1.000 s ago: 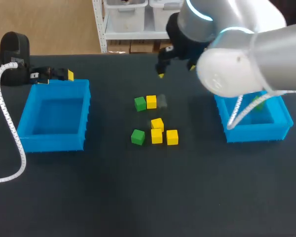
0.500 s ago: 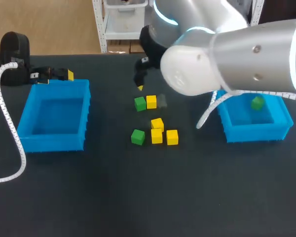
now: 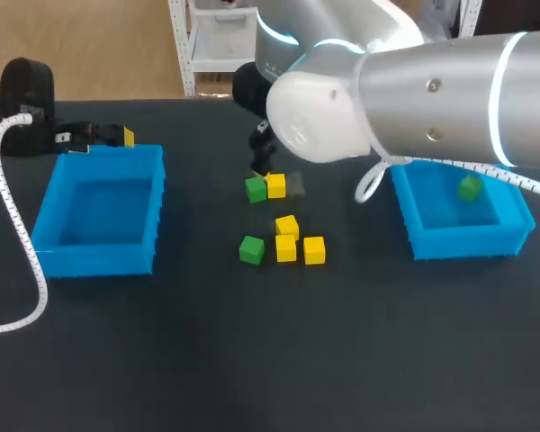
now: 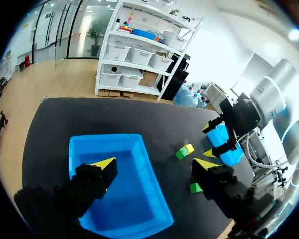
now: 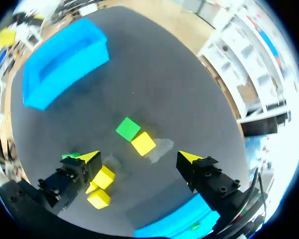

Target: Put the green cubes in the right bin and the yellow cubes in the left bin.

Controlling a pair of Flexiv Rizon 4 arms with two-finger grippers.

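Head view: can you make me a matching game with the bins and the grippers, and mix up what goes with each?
1. left bin
2. right bin
3. right gripper
4. left gripper

A. one green cube inside
B. open, just above a green-and-yellow cube pair
C. open, just behind a bin
D. no cubes inside

Pairs: 1-D, 2-A, 3-B, 4-C

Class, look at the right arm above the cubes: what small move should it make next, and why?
Probably lower the right end effector over the green cube. Its fingers are open, that cube lies just ahead between them, touching a yellow cube, and green belongs in the right bin.
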